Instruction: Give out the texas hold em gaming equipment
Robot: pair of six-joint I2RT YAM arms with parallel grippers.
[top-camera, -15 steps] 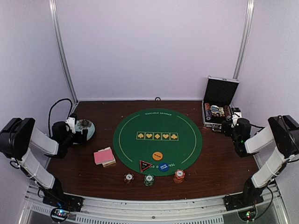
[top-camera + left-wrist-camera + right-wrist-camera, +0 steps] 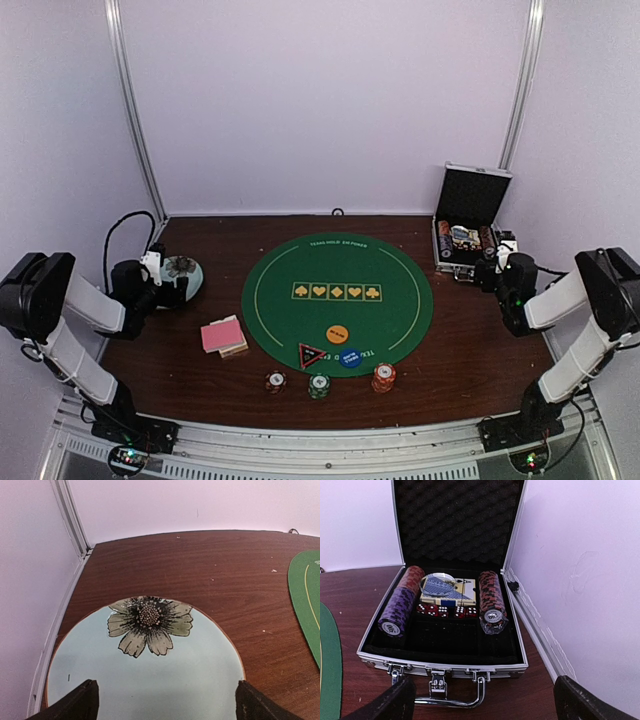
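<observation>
On the green round mat [image 2: 337,290] lie an orange button [image 2: 337,334], a blue button [image 2: 349,357] and a black red-edged triangular marker [image 2: 311,354]. A pink-backed deck of cards [image 2: 222,335] sits left of the mat. Three short chip stacks [image 2: 319,386] stand in front of it. My left gripper [image 2: 176,284] hangs open over the pale blue flower dish [image 2: 195,670], its fingertips [image 2: 80,704] wide apart and empty. My right gripper [image 2: 488,264] stands open before the open metal case [image 2: 445,655], holding nothing.
The case holds a purple chip roll [image 2: 397,612], a red-black chip roll [image 2: 491,602], red dice [image 2: 445,611] and a blue card deck [image 2: 447,592]. Its lid stands up against the back right wall. The white wall runs close on the right, and the mat edge [image 2: 306,600] lies right of the dish.
</observation>
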